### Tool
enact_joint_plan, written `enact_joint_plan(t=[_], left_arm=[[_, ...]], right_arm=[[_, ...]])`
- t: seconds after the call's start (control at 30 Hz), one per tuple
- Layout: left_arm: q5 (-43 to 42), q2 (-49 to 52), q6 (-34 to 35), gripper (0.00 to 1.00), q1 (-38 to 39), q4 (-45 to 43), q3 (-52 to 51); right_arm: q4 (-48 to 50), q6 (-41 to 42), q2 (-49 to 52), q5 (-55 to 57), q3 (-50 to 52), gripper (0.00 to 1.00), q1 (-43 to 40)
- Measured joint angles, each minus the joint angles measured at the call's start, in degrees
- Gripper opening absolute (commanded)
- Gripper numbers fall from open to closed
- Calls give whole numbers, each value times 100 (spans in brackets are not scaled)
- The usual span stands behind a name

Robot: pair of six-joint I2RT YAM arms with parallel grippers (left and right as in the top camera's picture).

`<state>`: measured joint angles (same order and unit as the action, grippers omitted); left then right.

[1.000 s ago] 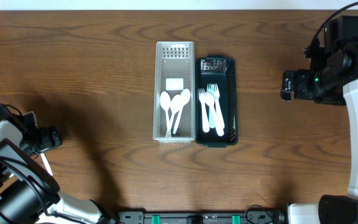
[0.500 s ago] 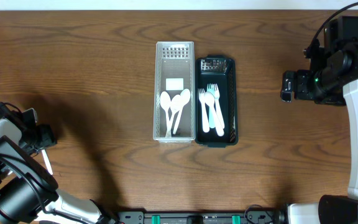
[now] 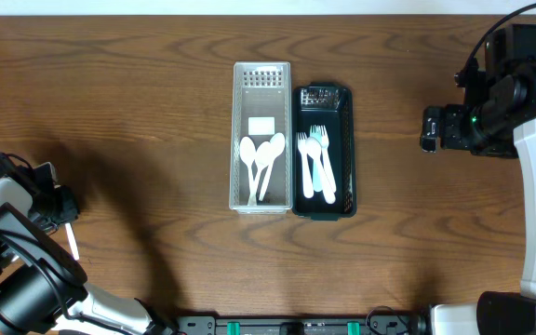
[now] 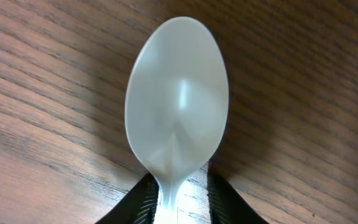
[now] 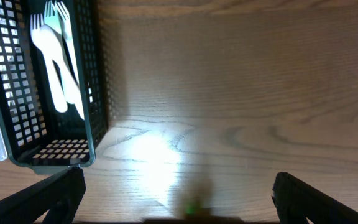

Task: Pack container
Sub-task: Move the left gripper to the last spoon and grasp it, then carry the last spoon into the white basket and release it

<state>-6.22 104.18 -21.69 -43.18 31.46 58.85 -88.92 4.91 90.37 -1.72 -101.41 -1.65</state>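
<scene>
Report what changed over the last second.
The left gripper shifted slightly. Its fingers closed in around the handle of the white spoon, though a firm grip is not yet certain. The right gripper stayed open and still, and the clear tray and black tray stayed put.

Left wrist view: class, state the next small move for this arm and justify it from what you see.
Probably close the left pincer fully on the white spoon before lifting. Its fingers flank the spoon's neck, but a firm grip isn't evident, and the spoon lies flat on the table.
</scene>
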Motion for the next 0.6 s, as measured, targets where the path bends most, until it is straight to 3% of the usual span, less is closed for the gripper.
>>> enact_joint_plan(t=[0.33,0.6], left_arm=[[4,0,2,7,0,0,0],[28,-2,269,6,2,-7,35]], right_arm=[[2,0,0,0,0,99,0],[70,0,0,0,0,99,0]])
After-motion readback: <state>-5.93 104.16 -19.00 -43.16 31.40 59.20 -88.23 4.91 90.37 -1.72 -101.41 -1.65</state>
